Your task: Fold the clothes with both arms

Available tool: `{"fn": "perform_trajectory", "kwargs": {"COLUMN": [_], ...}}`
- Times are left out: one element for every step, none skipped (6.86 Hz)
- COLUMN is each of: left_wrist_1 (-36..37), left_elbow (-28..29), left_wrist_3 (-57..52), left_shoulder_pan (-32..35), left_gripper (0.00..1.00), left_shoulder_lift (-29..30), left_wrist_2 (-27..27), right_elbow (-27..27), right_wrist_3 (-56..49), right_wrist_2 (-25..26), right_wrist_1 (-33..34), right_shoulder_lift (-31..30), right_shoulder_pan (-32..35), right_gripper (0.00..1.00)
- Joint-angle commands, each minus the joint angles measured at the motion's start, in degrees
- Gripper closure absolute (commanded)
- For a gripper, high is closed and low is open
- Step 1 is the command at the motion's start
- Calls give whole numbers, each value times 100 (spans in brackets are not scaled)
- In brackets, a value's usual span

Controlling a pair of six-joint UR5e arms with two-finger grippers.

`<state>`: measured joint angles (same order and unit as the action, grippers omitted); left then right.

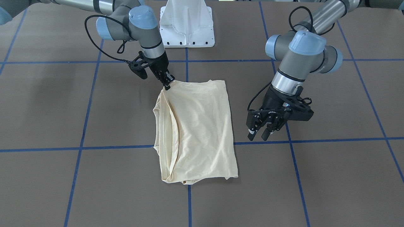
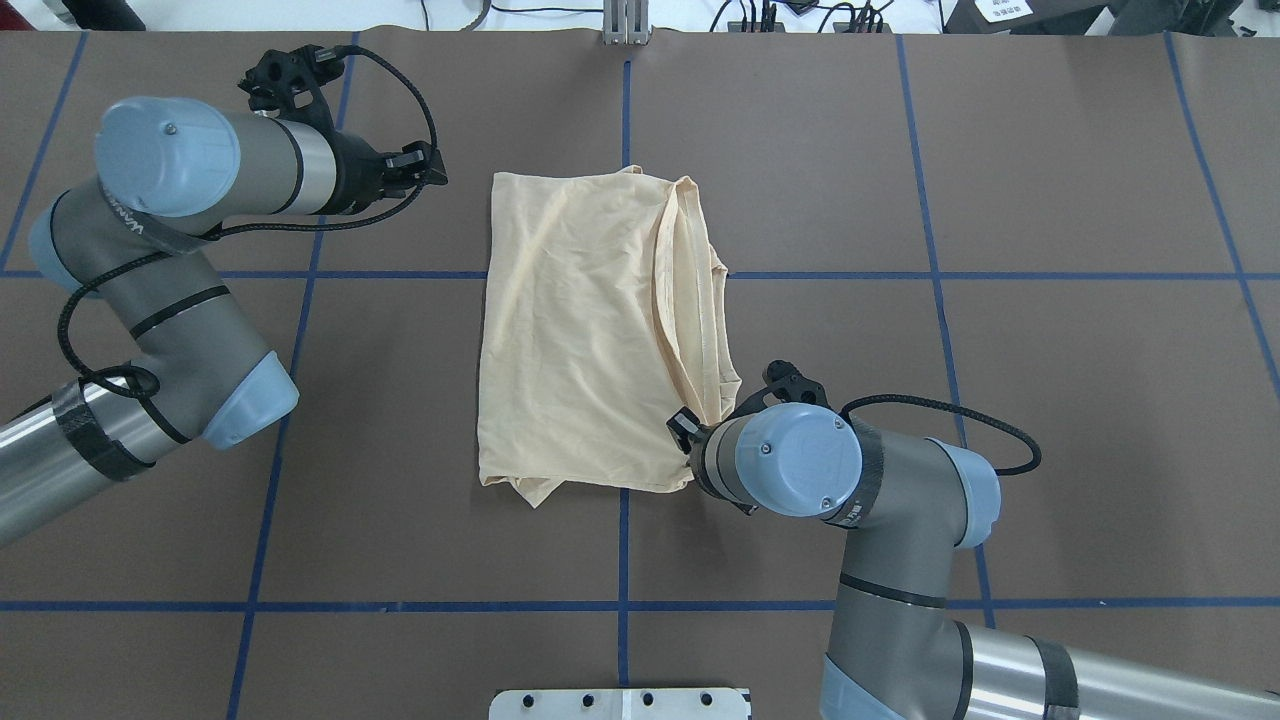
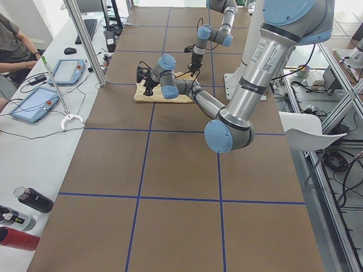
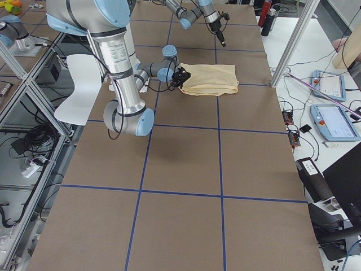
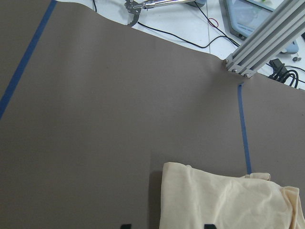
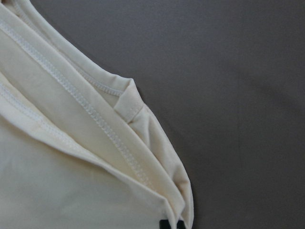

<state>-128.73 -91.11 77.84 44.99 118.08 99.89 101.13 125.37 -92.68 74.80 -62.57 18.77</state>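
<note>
Cream jersey, thin and limp; I judge the stitched corners the surest hold. My right gripper (image 1: 167, 84) clenches one corner of the folded shirt (image 1: 199, 126) on the desk (image 1: 315, 176) beneath it; my left gripper (image 1: 258, 134) hangs released alongside.

The left arm (image 2: 170, 330) reaches in bent at the elbow, with its wrist angled down and towards the shirt (image 1: 199, 126). The left gripper (image 1: 257, 137) hangs just off the shirt's left edge, clear of the cloth. Its two fingers (image 1: 251, 132) are spread apart with nothing between them.

The right arm (image 2: 900, 560) is folded over the shirt's corner on the robot's right, nearest the base, and its wrist points steeply down. The right gripper (image 1: 167, 85) is down at that corner, its fingertips closed together and pinching the shirt's edge. From overhead the wrist hides most of this gripper.
</note>
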Motion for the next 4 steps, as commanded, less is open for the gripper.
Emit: {"fn": "perform_trajectory", "kwargs": {"left_wrist_1": [-29, -38, -47, -21], "left_elbow": [-168, -379, -572, -783], "left_wrist_3": [397, 990, 1500, 1645], "left_shoulder_pan": [-16, -16, -51, -173], "left_gripper": [41, 41, 41, 41], "left_shoulder_lift": [-13, -109, -171, -198], "left_wrist_2": [82, 431, 478, 461], "right_elbow": [239, 458, 582, 627], "right_wrist_3": [-3, -3, 5, 5], "right_wrist_2": [-21, -22, -13, -13], "right_wrist_1": [9, 26, 130, 158], "right_shoulder_lift": [-158, -290, -369, -370], "right_shoulder_pan": [21, 30, -22, -23], "right_gripper": [100, 100, 100, 100]}}
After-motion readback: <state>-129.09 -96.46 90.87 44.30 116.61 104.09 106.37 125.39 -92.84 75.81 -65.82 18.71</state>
